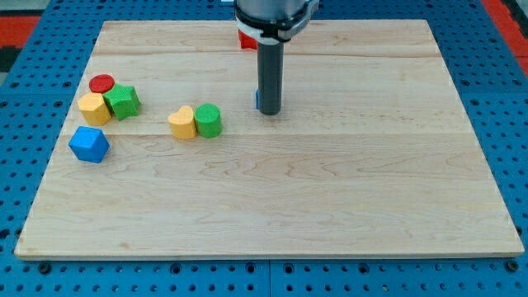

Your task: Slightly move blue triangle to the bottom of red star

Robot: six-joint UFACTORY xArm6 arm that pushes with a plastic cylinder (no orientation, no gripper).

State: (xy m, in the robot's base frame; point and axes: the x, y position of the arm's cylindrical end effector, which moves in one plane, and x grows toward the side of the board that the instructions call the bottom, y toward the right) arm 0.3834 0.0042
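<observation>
Eight blocks sit on the pale wooden board (272, 198), all in its upper half. Nearest, toward the view's left edge, lies one blue cube-like block (89, 144) on its own. A little beyond it, more toward the middle, a yellow heart (182, 123) touches a green cylinder (209, 120) on its right. Farther up on the left, three blocks bunch together: a yellow block (95, 108), a green star-like block (123, 101) at its right and a red cylinder (102, 82) behind them. Near the board's middle, the dark rod stands upright with my tip (269, 112) resting on the wood; a sliver of the blue triangle (256, 100) shows against the rod's left side, mostly hidden. Whether tip and triangle touch, I cannot tell. Up by the far edge, part of the red star (247, 38) shows beneath the arm's body. The rod has no jaws to part or close. Around the board runs a blue perforated table (487, 49).
</observation>
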